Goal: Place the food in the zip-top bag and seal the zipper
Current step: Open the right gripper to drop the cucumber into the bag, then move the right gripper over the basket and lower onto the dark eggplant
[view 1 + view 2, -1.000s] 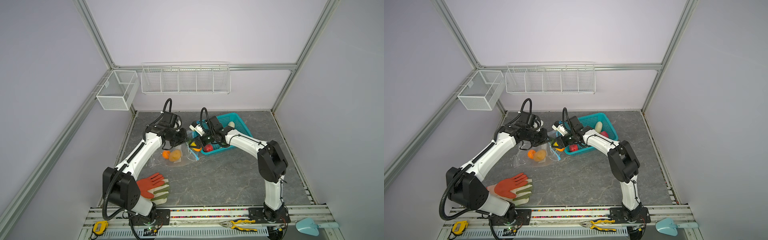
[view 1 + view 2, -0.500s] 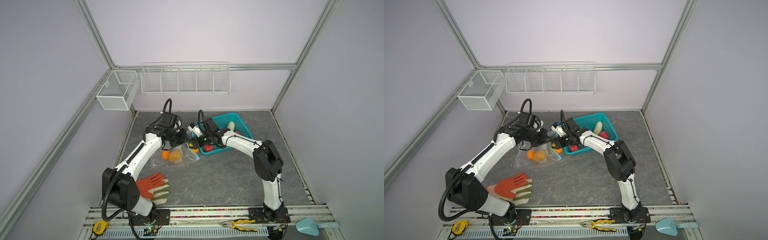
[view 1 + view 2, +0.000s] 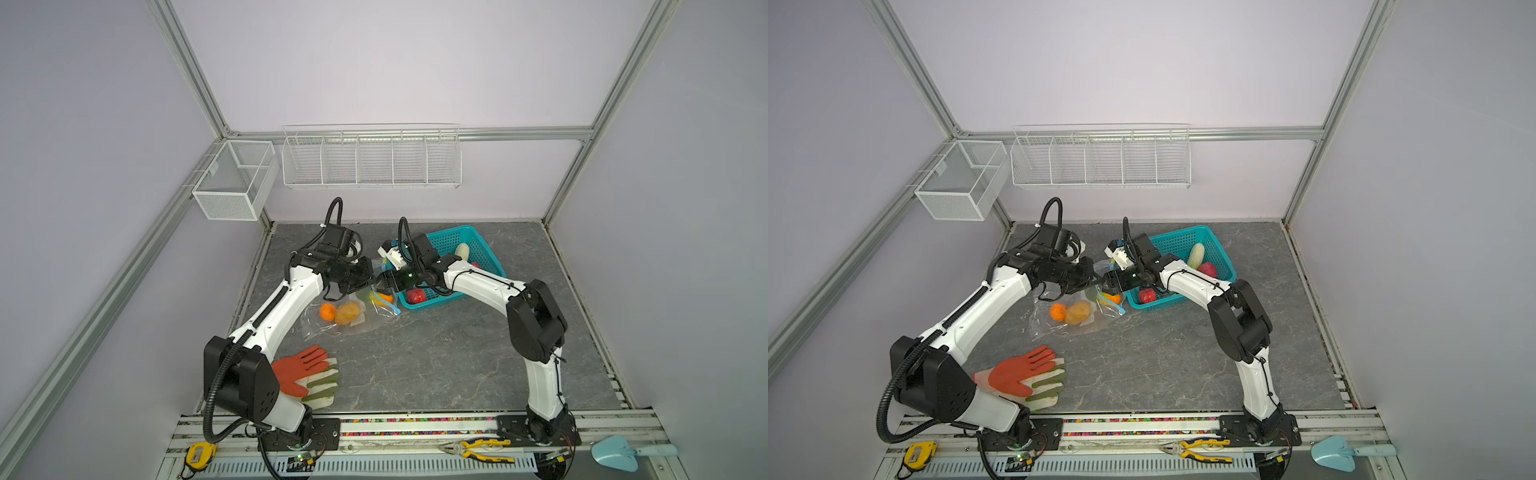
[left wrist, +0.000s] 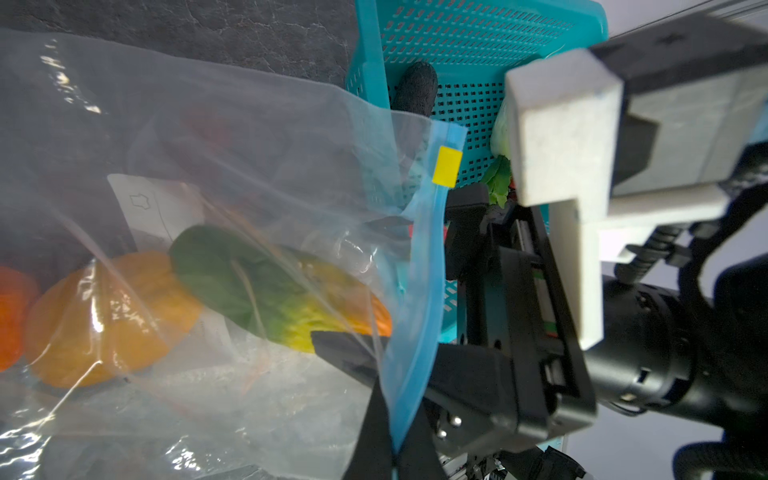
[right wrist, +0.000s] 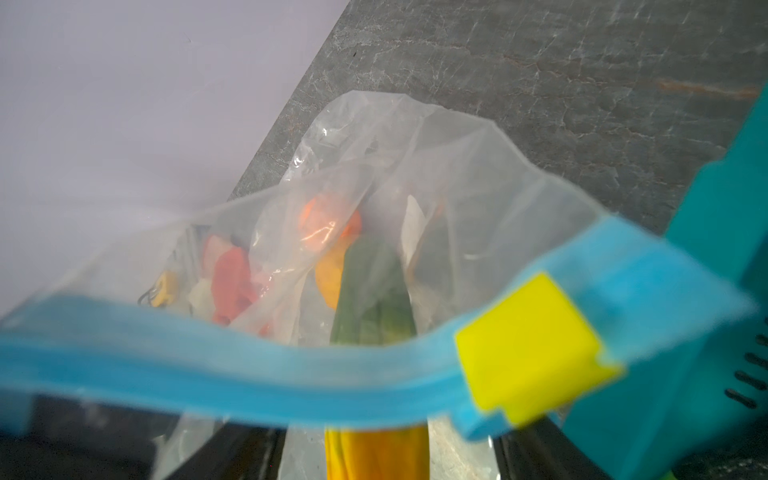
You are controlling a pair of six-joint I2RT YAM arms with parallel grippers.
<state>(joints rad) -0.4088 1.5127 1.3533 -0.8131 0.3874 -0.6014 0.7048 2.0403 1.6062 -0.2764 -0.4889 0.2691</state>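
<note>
Grey marbled tabletop (image 3: pixel 436 357); nearest, orange-and-green gloves (image 3: pixel 307 372) by the left arm's base, in both top views; further in, the zip-top bag (image 3: pixel 332 328) lies on the table just beside the teal basket (image 3: pixel 453 241), an orange piece (image 3: pixel 327 311) and a yellow-brown piece (image 3: pixel 347 313) inside it; both grippers meet at its mouth, too small from above to judge the jaws; left wrist view settles the left gripper (image 4: pixel 390 440): fingers pressed together on the blue zipper (image 4: pixel 419 291), yellow slider (image 4: pixel 446 166) at the strip's basket end; right wrist view settles the right gripper (image 5: pixel 374 461): jaws spread, a green-to-yellow piece (image 5: pixel 374 291) between them; whether either finger touches it we cannot tell; beyond, top views show a red piece (image 3: pixel 415 296) and a white-green piece (image 3: pixel 461 251) in the basket; left wrist view adds a dark bumpy piece (image 4: pixel 415 87) there.
</note>
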